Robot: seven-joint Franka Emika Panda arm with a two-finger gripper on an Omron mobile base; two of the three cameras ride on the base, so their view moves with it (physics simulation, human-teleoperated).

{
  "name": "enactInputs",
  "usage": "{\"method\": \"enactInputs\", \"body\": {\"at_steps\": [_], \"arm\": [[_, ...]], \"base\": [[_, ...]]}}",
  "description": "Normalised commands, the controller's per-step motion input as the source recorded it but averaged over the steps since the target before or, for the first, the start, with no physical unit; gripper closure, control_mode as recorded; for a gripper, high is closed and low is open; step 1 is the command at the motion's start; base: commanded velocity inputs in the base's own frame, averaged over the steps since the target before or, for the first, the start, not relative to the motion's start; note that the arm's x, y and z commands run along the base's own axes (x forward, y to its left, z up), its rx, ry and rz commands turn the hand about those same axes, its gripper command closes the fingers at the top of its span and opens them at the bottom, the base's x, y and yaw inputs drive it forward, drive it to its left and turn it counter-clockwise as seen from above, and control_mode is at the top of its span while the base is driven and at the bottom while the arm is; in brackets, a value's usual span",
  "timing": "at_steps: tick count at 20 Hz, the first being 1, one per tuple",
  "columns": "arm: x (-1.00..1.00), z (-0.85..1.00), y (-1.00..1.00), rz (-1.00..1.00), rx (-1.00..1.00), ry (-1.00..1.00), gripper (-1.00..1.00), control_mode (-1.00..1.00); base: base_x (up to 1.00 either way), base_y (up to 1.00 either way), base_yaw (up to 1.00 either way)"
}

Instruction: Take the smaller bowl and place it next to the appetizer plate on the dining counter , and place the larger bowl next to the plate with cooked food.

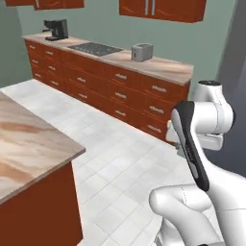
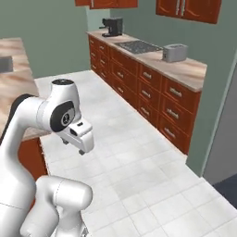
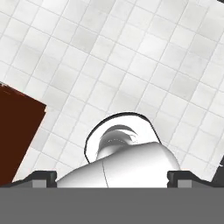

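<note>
- A rendered home kitchen.
- Far wall: a counter on red-brown drawers, with a coffee machine, a cooktop and a toaster.
- Matching upper cabinets hang above.
- White tiled floor; a marble-topped island stands near left.

Bare marble dining counter
</note>
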Motion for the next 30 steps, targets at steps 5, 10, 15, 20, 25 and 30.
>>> {"method": "enactInputs", "body": {"at_steps": [5, 10, 15, 20, 25, 30], "arm": [[0.00, 0.00, 0.00, 0.00, 0.00, 0.00, -1.00, 1.00], [0.00, 0.00, 0.00, 0.00, 0.00, 0.00, -1.00, 1.00], [0.00, 0.00, 0.00, 0.00, 0.00, 0.00, -1.00, 1.00], [0.00, 0.00, 0.00, 0.00, 0.00, 0.00, -1.00, 1.00], [0.00, 0.00, 0.00, 0.00, 0.00, 0.00, -1.00, 1.00], [0.00, 0.00, 0.00, 0.00, 0.00, 0.00, -1.00, 1.00]], "base": [[1.00, -0.12, 0.46], [1.00, -0.75, 0.29], [1.00, -0.81, 0.29], [1.00, -0.46, 0.35], [1.00, -0.37, 0.33], [1.00, -0.25, 0.11]]}}
